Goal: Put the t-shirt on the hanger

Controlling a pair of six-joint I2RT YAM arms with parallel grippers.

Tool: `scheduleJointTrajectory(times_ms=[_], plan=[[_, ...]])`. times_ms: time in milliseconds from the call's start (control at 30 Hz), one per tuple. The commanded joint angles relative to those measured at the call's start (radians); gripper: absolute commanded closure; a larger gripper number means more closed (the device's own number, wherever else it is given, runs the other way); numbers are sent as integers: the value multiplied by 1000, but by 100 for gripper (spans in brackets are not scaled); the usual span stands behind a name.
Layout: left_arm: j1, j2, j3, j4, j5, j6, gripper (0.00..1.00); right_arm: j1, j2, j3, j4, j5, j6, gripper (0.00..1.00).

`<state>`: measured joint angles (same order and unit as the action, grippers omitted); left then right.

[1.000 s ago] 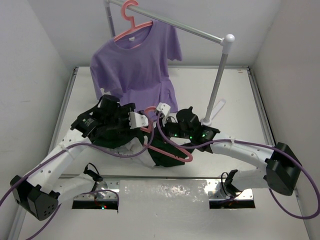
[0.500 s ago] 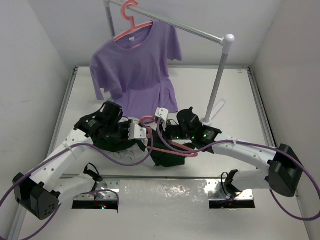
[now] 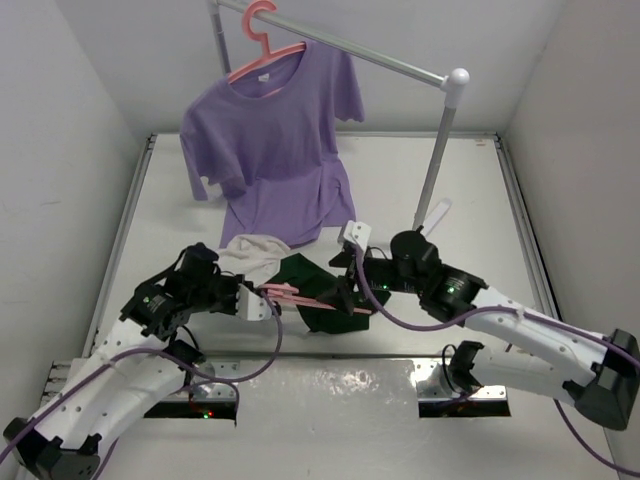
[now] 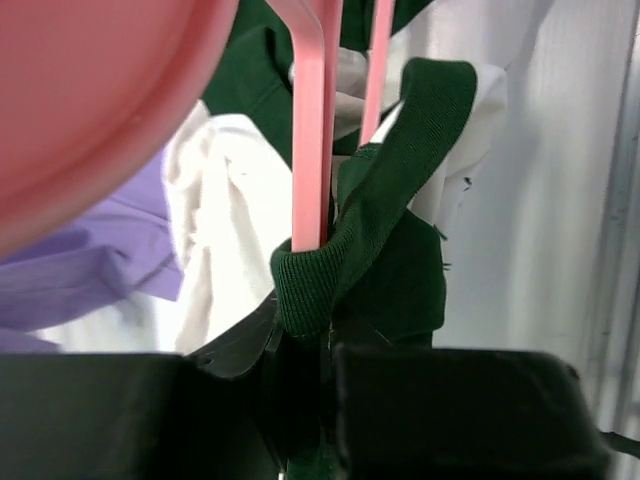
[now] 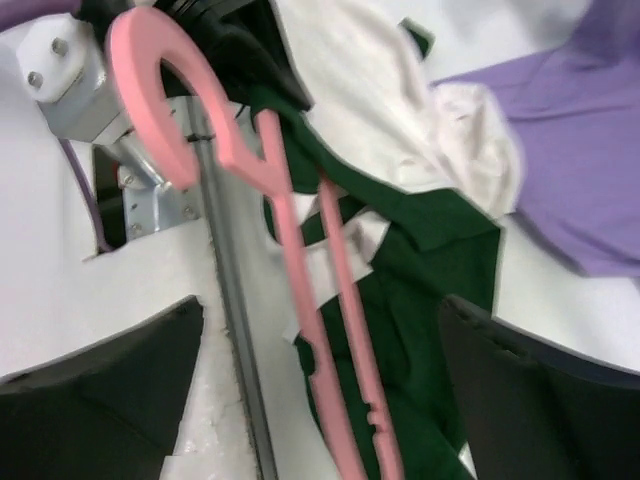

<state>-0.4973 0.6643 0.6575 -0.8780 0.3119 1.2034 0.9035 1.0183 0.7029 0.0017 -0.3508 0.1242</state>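
Your left gripper is clenched on the dark green collar of the t-shirt. In the left wrist view the ribbed band folds down between the black fingers. One bar of the hanger runs into that same fold. You cannot tell from these views whether the bar itself is pinched too.

Your right gripper is released. In its wrist view the two dark fingers stand wide apart, with the pink hanger passing between them and touching neither.

Seen from above, the t-shirt sits bunched on the table, at 6 o'clock from the purple t-shirt. Its white body lies toward 10 o'clock and its green cloth toward 4 o'clock. The hanger lies across the bundle, running from 9 o'clock to 3 o'clock between your two grippers, with its hook at the 9 o'clock end beside the left gripper. The purple t-shirt hangs on its own pink hanger from the rail at 12 o'clock.
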Motion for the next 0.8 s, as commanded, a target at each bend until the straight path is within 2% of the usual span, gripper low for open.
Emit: scheduleJointTrajectory(times_ms=[0,67,100,133,167,200,233,300,433,567,767], plan=[[5,-41,2,10,32,84,100,-14,-44,-22,-8,186,69,22],[5,-49,2,4,39,94,100,-15,29,4,-15,265,116,59],[5,-58,1,-1,41,100,100,-15,146,60,-25,312,168,80],[5,-61,1,-6,44,122,100,-14,213,99,-37,312,196,92],[5,-68,-1,-12,47,133,100,-14,279,172,-45,285,216,88],[5,-72,-1,-22,49,142,100,-9,340,203,-43,262,225,75],[5,-77,-1,-26,50,151,100,-3,444,231,-34,253,230,58],[5,-92,1,-30,46,156,100,-2,524,288,-16,268,248,47],[5,-121,5,10,12,147,100,0,658,334,73,248,232,37],[5,-114,28,62,-5,102,100,2,698,342,130,220,210,32],[5,-103,42,65,7,113,100,2,759,346,205,227,235,32]])
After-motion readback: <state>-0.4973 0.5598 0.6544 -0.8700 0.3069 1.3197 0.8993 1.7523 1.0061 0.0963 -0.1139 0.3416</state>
